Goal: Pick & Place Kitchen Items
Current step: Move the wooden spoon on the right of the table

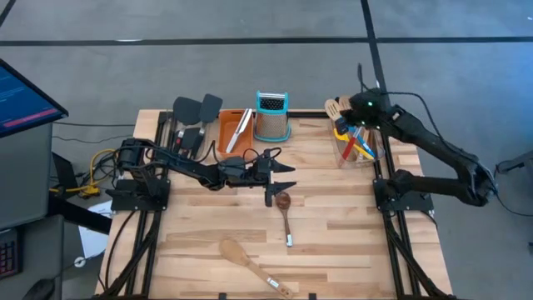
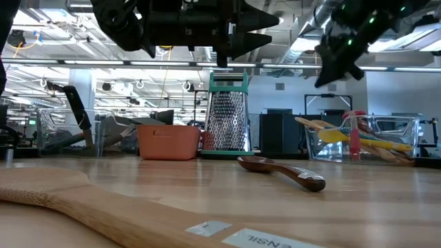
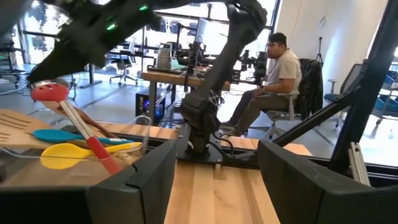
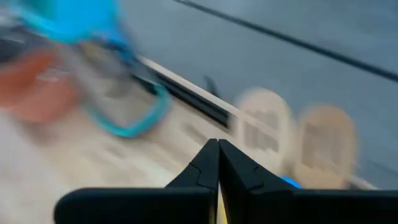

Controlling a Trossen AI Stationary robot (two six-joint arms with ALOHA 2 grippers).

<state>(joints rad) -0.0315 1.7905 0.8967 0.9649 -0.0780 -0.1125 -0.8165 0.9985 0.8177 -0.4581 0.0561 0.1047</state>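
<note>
A dark wooden spoon (image 1: 285,212) lies flat on the table's middle and also shows in the low view (image 2: 279,171). A light wooden spoon (image 1: 250,262) lies near the front edge. My left gripper (image 1: 287,175) is open and empty, level above the table just beyond the dark spoon. A clear container (image 1: 358,148) at the far right holds yellow, blue and red spoons (image 3: 62,155) and wooden slotted spatulas (image 1: 333,108). My right gripper (image 1: 348,117) is shut, raised above that container (image 2: 365,141), and nothing hangs from it in the low view.
A steel grater with a teal top (image 1: 272,117) and an orange tray (image 1: 236,132) holding a steel-handled tool stand at the far middle. Black turners (image 1: 196,108) lie at the far left. A seated person (image 3: 273,74) shows beyond the table.
</note>
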